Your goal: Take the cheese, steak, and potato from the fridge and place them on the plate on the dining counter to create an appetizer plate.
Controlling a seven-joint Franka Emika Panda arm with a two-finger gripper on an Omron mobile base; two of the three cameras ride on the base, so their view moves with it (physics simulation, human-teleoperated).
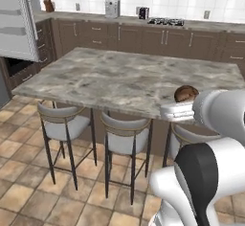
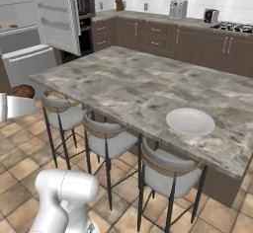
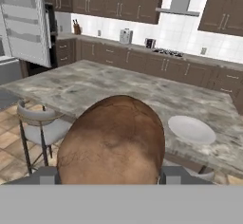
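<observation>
Spreading across the middle of the kitchen is the large grey-beige marbled stone dining counter (image 2: 133, 86) on its dark base, with dark-brown wall cabinets (image 2: 163, 37) and a white tiled wall behind it and tan floor tiles in front. Three grey-seated metal-legged stools (image 2: 108, 143) are tucked under its near edge, and the floor on the near side of them lies open. At far left the tall light grey fridge (image 2: 24, 44) stands with its shelved door (image 2: 57, 15) swung out toward the counter's far left corner. The round flat white plate (image 2: 190, 122) sits bare near the counter's near right edge, with open stone all around it. The round dark-brown mottled potato (image 3: 114, 142) is up in the air, near side of the counter and left of the plate, clamped in the two-finger gripper (image 3: 107, 174); the small grey fingertips (image 3: 47, 175) stand wide apart, one touching each flank of the potato.
</observation>
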